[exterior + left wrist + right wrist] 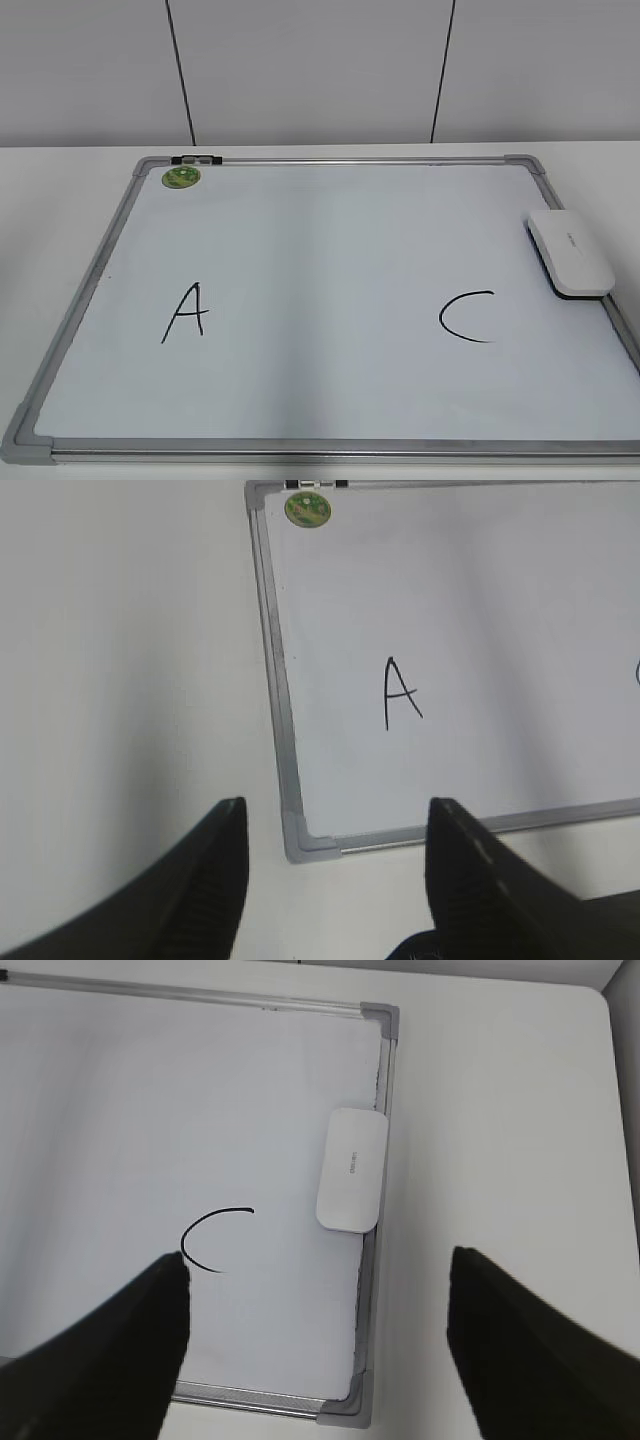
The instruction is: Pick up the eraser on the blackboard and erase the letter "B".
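Observation:
The blackboard (330,240) is a white dry-erase board with a grey frame, lying flat on the table. The eraser (570,252) lies on its right edge; it also shows in the right wrist view (351,1169). No letter "B" shows on the board; the space between the black "A" (187,312) and the black "C" (466,316) is bare. My left gripper (335,825) is open and empty above the board's near left corner (305,842). My right gripper (318,1280) is open and empty above the near right corner (355,1400). Neither gripper shows in the exterior view.
A round green sticker (181,178) and a small black clip (197,159) sit at the board's far left corner. White table (60,200) surrounds the board. A pale panelled wall (320,70) stands behind.

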Available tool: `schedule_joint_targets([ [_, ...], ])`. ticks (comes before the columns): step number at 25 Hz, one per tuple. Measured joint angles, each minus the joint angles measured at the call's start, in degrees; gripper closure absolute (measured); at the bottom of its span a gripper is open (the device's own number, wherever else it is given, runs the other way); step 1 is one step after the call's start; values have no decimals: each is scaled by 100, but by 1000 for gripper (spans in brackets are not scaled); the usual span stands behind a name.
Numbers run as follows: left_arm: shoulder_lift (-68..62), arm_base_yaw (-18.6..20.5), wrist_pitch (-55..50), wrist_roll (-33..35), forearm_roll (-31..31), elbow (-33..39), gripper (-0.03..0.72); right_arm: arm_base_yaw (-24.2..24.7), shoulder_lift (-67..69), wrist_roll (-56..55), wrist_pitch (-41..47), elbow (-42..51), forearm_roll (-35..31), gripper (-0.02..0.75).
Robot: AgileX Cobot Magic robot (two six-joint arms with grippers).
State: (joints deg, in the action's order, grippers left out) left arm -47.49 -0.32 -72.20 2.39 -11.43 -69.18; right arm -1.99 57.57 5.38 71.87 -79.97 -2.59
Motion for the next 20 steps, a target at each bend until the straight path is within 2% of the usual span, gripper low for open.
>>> schedule_joint_targets([
  [6, 922, -262, -11, -119, 247, 815, 257, 0, -1418, -89, 23, 1099, 89, 145],
  [15, 2117, -308, -22, -171, 402, 1951, 257, 0, -3749, -354, 95, 3238, 435, 145],
  [20, 2465, -308, -22, -180, 627, 2574, 258, 0, -4468, -375, 100, 3915, 720, 145],
])
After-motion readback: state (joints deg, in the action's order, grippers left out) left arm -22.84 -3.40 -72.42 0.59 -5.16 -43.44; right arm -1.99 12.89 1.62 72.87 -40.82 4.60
